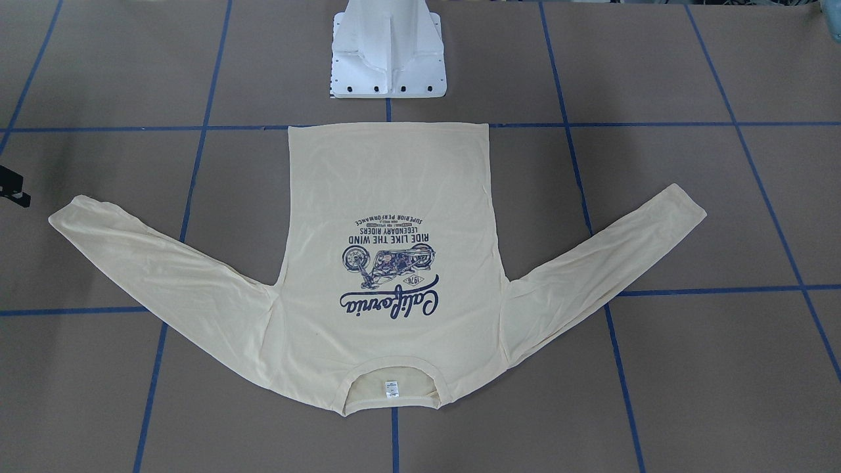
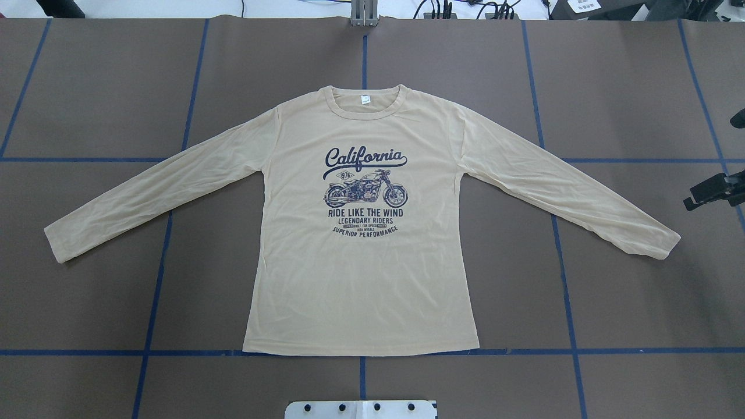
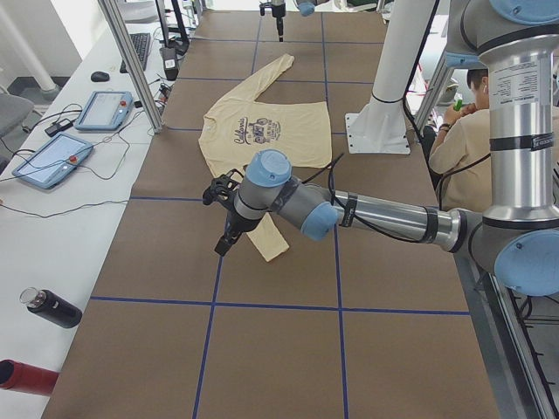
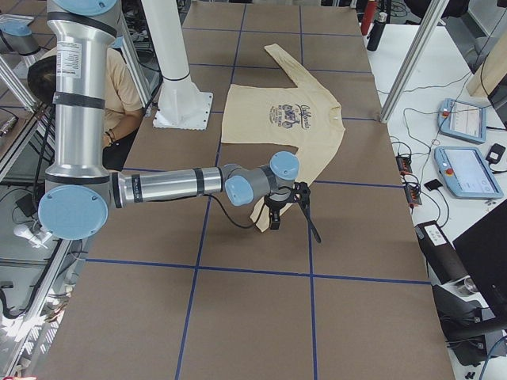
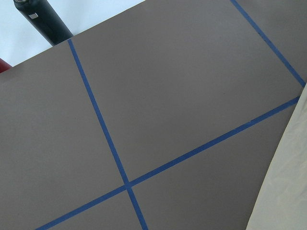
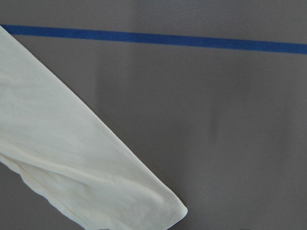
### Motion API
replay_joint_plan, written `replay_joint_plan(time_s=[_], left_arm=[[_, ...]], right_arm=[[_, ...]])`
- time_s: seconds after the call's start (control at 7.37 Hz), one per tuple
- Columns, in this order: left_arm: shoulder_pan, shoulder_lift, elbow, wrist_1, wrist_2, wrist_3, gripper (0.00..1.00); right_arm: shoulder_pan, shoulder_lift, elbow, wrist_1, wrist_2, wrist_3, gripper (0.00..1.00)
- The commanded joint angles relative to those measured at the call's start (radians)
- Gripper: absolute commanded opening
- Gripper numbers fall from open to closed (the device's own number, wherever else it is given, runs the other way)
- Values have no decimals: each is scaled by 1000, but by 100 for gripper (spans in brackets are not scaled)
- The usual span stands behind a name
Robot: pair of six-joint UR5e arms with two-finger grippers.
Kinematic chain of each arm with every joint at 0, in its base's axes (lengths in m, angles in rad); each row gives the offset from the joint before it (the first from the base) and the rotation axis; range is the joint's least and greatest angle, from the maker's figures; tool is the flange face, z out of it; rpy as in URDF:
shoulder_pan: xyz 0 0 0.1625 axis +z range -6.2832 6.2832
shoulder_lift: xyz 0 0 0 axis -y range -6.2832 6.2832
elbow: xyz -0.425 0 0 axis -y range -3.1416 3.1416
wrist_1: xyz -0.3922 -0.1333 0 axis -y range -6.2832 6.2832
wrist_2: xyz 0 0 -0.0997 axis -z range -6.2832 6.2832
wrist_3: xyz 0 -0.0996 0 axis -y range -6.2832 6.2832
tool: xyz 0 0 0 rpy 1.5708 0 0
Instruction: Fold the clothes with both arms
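Observation:
The cream-yellow long-sleeved shirt (image 2: pixel 361 273) lies flat on the brown table, print side up, with its collar at the far side and both sleeves spread out. It also shows in the front-facing view (image 1: pixel 394 197). My right gripper (image 2: pixel 715 174) hangs at the table's right edge, just beyond the right sleeve's cuff (image 2: pixel 660 241), with its fingers apart and nothing in them. The right wrist view shows that cuff (image 6: pixel 96 182) below it. My left gripper (image 3: pixel 217 223) hovers beside the left sleeve's cuff (image 3: pixel 272 249). It shows only in the left side view, so I cannot tell whether it is open or shut.
Blue tape lines (image 2: pixel 559 244) cross the table in a grid. The white pedestal base (image 1: pixel 387 52) stands in front of the shirt's hem. A black bottle (image 5: pixel 43 19) and a red one (image 3: pixel 22 377) lie off the table's far side, toward the left. Tablets and cables (image 3: pixel 105 109) lie along the far side.

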Motion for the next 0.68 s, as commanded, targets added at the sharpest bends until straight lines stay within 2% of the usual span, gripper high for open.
replay_joint_plan(time_s=[0.0, 0.14, 0.41, 0.54], left_arm=[[-1, -3, 0, 0, -1, 0, 100], [-1, -4, 0, 0, -1, 0, 100], [-1, -4, -2, 0, -1, -5, 100], [-1, -6, -5, 0, -1, -21, 100]], right_arm=[[-52, -20, -35, 131, -64, 109, 93], [-61, -38, -75, 225, -59, 174, 93], [-133, -47, -185, 487, -64, 389, 94], [-158, -47, -201, 541, -65, 497, 92]])
